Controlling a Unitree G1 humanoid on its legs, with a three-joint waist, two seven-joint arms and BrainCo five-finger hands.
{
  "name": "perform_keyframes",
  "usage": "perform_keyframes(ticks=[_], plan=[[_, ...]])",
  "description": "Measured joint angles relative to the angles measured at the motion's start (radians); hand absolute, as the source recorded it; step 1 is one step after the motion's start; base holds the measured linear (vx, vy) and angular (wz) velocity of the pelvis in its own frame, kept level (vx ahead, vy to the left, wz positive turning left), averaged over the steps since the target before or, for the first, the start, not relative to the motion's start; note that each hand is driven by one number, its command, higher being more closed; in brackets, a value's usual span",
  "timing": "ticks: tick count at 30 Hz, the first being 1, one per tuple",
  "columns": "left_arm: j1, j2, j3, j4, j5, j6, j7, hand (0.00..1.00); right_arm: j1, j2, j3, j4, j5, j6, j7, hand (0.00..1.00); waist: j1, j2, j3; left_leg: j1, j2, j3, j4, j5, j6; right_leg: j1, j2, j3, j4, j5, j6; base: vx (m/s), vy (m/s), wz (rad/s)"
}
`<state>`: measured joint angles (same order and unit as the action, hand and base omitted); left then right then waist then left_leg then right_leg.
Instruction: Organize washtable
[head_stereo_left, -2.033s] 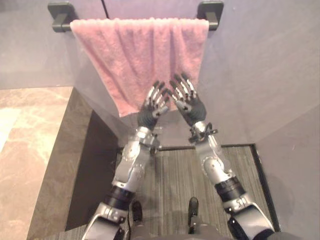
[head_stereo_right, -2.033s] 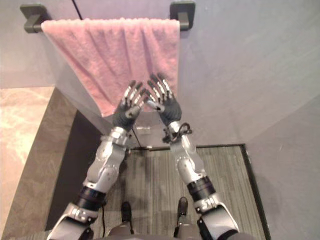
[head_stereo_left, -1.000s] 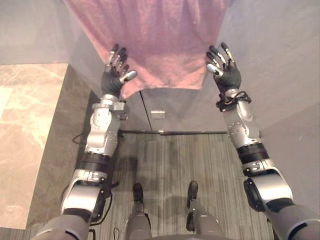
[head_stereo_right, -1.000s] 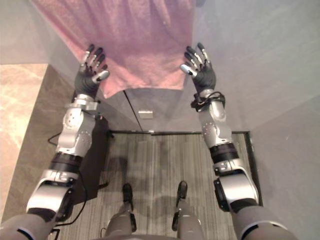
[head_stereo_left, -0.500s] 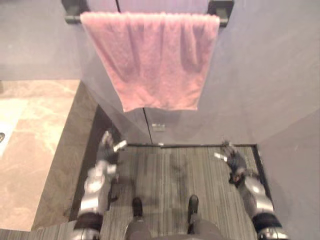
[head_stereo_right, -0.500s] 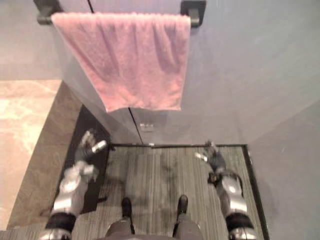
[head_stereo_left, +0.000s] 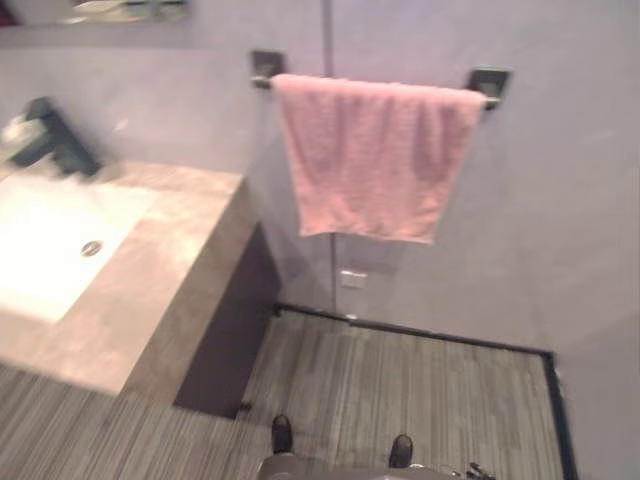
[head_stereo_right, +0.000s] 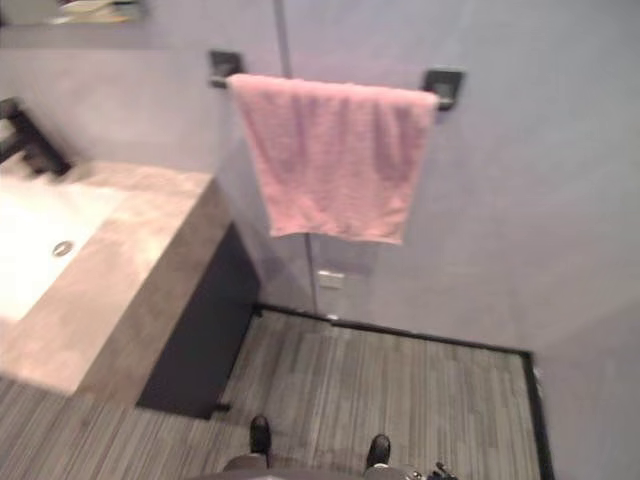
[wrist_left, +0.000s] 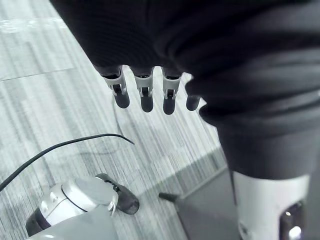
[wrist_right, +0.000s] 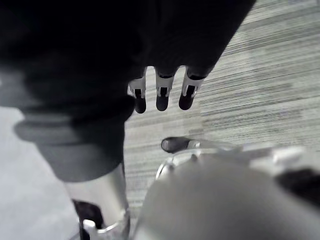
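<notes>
A pink towel (head_stereo_left: 375, 155) hangs flat over a black wall bar (head_stereo_left: 489, 82). To its left stands the washtable, a beige stone counter (head_stereo_left: 175, 265) with a white sink (head_stereo_left: 45, 235) and a black faucet (head_stereo_left: 55, 140) behind it. My left hand (wrist_left: 146, 95) hangs over the striped floor with relaxed fingers and nothing in it. My right hand (wrist_right: 161, 97) also hangs low above the floor, fingers loose and holding nothing. Both hands are far from the towel and the counter.
A dark cabinet side (head_stereo_left: 235, 340) drops from the counter to the grey striped floor (head_stereo_left: 420, 380). A small wall plate (head_stereo_left: 351, 279) sits below the towel. A black strip (head_stereo_left: 450, 340) runs along the wall's foot.
Both hands, raised at the towel's lower edge earlier, have dropped, the left out of the head views and the right almost out. The camera has swung left, so the washtable and sink now show.
</notes>
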<state>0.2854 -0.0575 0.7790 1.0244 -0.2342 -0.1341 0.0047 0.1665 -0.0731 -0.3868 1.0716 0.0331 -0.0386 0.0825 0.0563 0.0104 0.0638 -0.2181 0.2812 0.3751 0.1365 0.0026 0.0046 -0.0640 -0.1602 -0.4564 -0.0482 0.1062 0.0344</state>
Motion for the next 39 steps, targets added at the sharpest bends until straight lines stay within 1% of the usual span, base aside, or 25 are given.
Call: perform_keyframes(ticks=[1,3,4,5,6,7,8,9,10,11,14,16,18,19,20,21,23,26,28,29,30,33,34,36,39], plan=[[-0.002,-0.008,0.026,0.013,-0.002,0.004,0.0,0.0,-0.004,-0.002,-0.01,0.003,-0.007,-0.002,-0.001,0.0,0.007,0.0,0.0,-0.023,0.03,0.036,0.14,-0.005,0.006,0.0,-0.013,-0.013,0.021,-0.007,0.0,0.01,0.071,0.72],[0.02,-0.025,0.057,0.037,-0.012,0.016,0.014,0.0,0.011,-0.015,-0.042,0.003,-0.033,-0.003,-0.015,0.0,0.013,0.028,-0.014,-0.009,0.126,0.112,0.573,-0.107,0.094,0.008,-0.037,-0.056,0.092,-0.034,0.008,0.08,0.128,0.53],[0.02,-0.024,0.057,0.035,-0.011,0.016,0.019,0.0,0.018,-0.016,-0.045,0.003,-0.036,-0.002,-0.018,0.0,0.014,0.033,-0.016,0.0,0.142,0.123,0.625,-0.122,0.112,0.006,-0.044,-0.07,0.105,-0.036,0.011,0.04,0.204,0.84],[0.005,-0.023,0.056,0.024,-0.009,0.017,0.022,0.0,0.018,-0.021,-0.055,0.004,-0.041,0.005,-0.019,0.0,0.011,0.041,-0.02,0.001,0.165,0.152,0.65,-0.132,0.101,-0.009,-0.061,-0.113,0.141,-0.04,0.013,0.01,0.246,1.27],[-0.015,-0.021,0.033,-0.001,-0.008,0.017,0.027,0.0,0.002,-0.017,-0.083,0.011,-0.044,0.013,-0.023,0.0,-0.009,0.036,-0.025,-0.026,0.08,0.173,0.545,-0.127,0.093,-0.039,-0.101,-0.155,0.202,-0.075,0.034,-0.01,0.234,1.54],[-0.024,-0.014,0.016,-0.015,-0.007,0.014,0.033,0.0,0.002,-0.014,-0.085,0.029,-0.044,0.017,-0.021,0.0,-0.027,0.01,-0.039,-0.017,0.011,0.113,0.408,-0.122,0.054,-0.062,-0.104,-0.161,0.209,-0.109,0.043,-0.03,0.098,2.03],[-0.058,0.018,0.013,-0.05,-0.001,0.007,0.044,0.0,-0.018,0.006,-0.088,0.075,-0.046,0.019,-0.024,0.0,-0.067,-0.041,-0.044,0.054,-0.043,0.091,0.299,-0.15,0.055,-0.069,-0.097,-0.196,0.165,-0.096,0.001,-0.03,-0.048,1.97],[-0.092,0.022,-0.003,-0.062,0.012,0.005,0.054,0.0,-0.037,-0.002,-0.09,0.092,-0.045,0.02,-0.045,0.0,-0.052,-0.014,-0.023,0.094,0.058,0.148,0.413,-0.208,0.03,-0.043,-0.081,-0.26,0.165,-0.034,-0.012,-0.01,-0.045,1.77],[-0.096,0.022,-0.027,-0.063,0.013,0.005,0.058,0.0,-0.047,-0.012,-0.087,0.091,-0.045,0.023,-0.051,0.0,-0.052,-0.002,-0.023,0.126,0.069,0.153,0.377,-0.215,-0.048,-0.044,-0.084,-0.283,0.174,-0.034,-0.012,0.0,0.121,1.47],[-0.118,0.017,-0.087,-0.068,0.039,0.008,0.059,0.0,-0.06,-0.033,-0.083,0.091,-0.05,0.023,-0.06,0.0,-0.057,0.015,-0.014,0.136,0.043,0.16,0.285,-0.248,-0.164,-0.045,-0.113,-0.339,0.19,-0.028,0.005,-0.01,0.316,1.18],[-0.118,0.033,-0.195,-0.078,0.111,0.013,0.061,0.0,-0.091,-0.008,-0.035,0.091,-0.092,0.024,-0.062,0.0,-0.038,-0.02,-0.013,0.115,-0.043,0.16,0.248,-0.267,-0.146,-0.017,-0.206,-0.399,0.178,0.056,0.011,-0.06,0.38,1.15],[-0.102,0.04,-0.273,-0.078,0.154,0.017,0.061,0.0,-0.099,-0.018,0.004,0.075,-0.106,0.024,-0.061,0.0,-0.046,0.001,-0.005,0.098,-0.068,0.103,0.278,-0.289,-0.108,0.02,-0.247,-0.422,0.212,0.086,0.0,-0.06,0.353,1.0],[-0.106,0.066,-0.387,-0.08,0.238,0.015,0.049,0.0,-0.09,-0.018,0.01,0.05,-0.103,0.013,-0.091,0.0,-0.039,0.0,0.012,0.084,-0.137,0.003,0.308,-0.323,-0.044,0.003,-0.362,-0.345,0.394,0.095,-0.026,0.01,0.372,1.17],[-0.104,0.064,-0.407,-0.079,0.253,0.015,0.045,0.0,-0.09,-0.022,0.005,0.033,-0.102,0.006,-0.094,0.0,-0.042,-0.001,0.018,0.085,-0.151,-0.024,0.313,-0.326,-0.028,-0.029,-0.377,-0.27,0.458,0.076,-0.07,0.04,0.289,1.03],[-0.101,0.088,-0.437,-0.075,0.274,0.015,0.045,0.0,-0.093,-0.014,0.006,0.008,-0.086,0.002,-0.087,0.0,-0.043,0.004,0.021,0.085,-0.148,-0.063,0.319,-0.326,-0.006,-0.082,-0.305,-0.037,0.529,-0.054,-0.043,0.05,0.09,1.0],[-0.1,0.108,-0.456,-0.061,0.292,0.015,0.045,0.0,-0.089,0.006,0.009,0.002,-0.064,-0.001,-0.079,0.0,-0.043,0.004,0.023,0.095,-0.153,-0.11,0.298,-0.313,0.014,-0.108,-0.192,0.144,0.567,-0.16,0.038,0.06,0.098,1.03],[-0.108,0.111,-0.463,-0.048,0.308,0.013,0.045,0.0,-0.084,0.025,0.003,-0.009,-0.033,0.001,-0.079,0.0,-0.045,-0.013,0.033,0.136,-0.186,-0.152,0.238,-0.277,0.024,-0.119,-0.09,0.272,0.607,-0.241,0.04,0.04,0.008,1.1],[-0.102,0.093,-0.448,-0.045,0.329,0.011,0.044,0.0,-0.044,0.037,0.004,-0.056,-0.001,-0.002,-0.075,0.0,-0.046,-0.02,0.037,0.183,-0.243,-0.231,0.197,-0.253,0.031,-0.115,0.038,0.273,0.587,-0.299,0.02,0.04,-0.041,1.11],[-0.1,0.082,-0.427,-0.045,0.337,0.012,0.043,0.0,-0.027,0.045,0.002,-0.07,0.007,-0.005,-0.06,0.0,-0.051,-0.031,0.039,0.174,-0.271,-0.283,0.208,-0.261,0.025,-0.09,0.063,0.289,0.524,-0.313,-0.018,0.01,-0.083,0.83],[-0.102,0.067,-0.417,-0.049,0.338,0.011,0.042,0.0,-0.021,0.047,-0.004,-0.079,0.016,-0.013,-0.056,0.0,-0.058,-0.003,0.033,0.157,-0.27,-0.331,0.213,-0.268,0.018,-0.089,0.091,0.358,0.523,-0.312,-0.022,0.05,-0.089,0.79],[-0.102,0.061,-0.412,-0.053,0.341,0.011,0.041,0.0,-0.019,0.044,-0.004,-0.079,0.015,-0.015,-0.055,0.0,-0.067,-0.002,0.04,0.154,-0.269,-0.351,0.214,-0.273,0.015,-0.088,0.1,0.391,0.53,-0.312,-0.022,0.06,-0.144,1.29],[-0.09,0.043,-0.339,-0.065,0.341,0.004,0.041,0.0,0.022,0.045,-0.004,-0.085,0.01,-0.02,-0.057,0.0,-0.101,0.007,0.045,0.091,-0.184,-0.327,0.378,-0.292,-0.019,-0.032,0.118,0.339,0.489,-0.331,-0.028,0.07,-0.199,0.99],[-0.09,0.033,-0.297,-0.075,0.333,0.004,0.042,0.0,0.029,0.045,0.002,-0.104,-0.01,-0.014,-0.055,0.0,-0.091,0.004,0.054,0.024,-0.13,-0.273,0.546,-0.3,-0.046,-0.009,0.12,0.316,0.476,-0.379,-0.034,0.07,-0.193,0.74],[-0.079,0.013,-0.251,-0.083,0.31,0.007,0.044,0.0,0.024,0.039,0.011,-0.109,-0.04,-0.009,-0.055,0.0,-0.091,0.012,0.059,-0.034,-0.042,-0.209,0.711,-0.302,-0.048,0.006,0.126,0.286,0.481,-0.383,-0.04,-0.01,-0.05,0.41],[-0.062,0.01,-0.215,-0.092,0.284,0.016,0.049,0.0,0.016,0.037,0.047,-0.109,-0.084,-0.003,-0.056,0.0,-0.078,-0.014,0.058,-0.018,0.097,-0.115,0.711,-0.305,-0.043,0.023,0.102,0.282,0.463,-0.38,-0.02,-0.03,0.148,0.15]])
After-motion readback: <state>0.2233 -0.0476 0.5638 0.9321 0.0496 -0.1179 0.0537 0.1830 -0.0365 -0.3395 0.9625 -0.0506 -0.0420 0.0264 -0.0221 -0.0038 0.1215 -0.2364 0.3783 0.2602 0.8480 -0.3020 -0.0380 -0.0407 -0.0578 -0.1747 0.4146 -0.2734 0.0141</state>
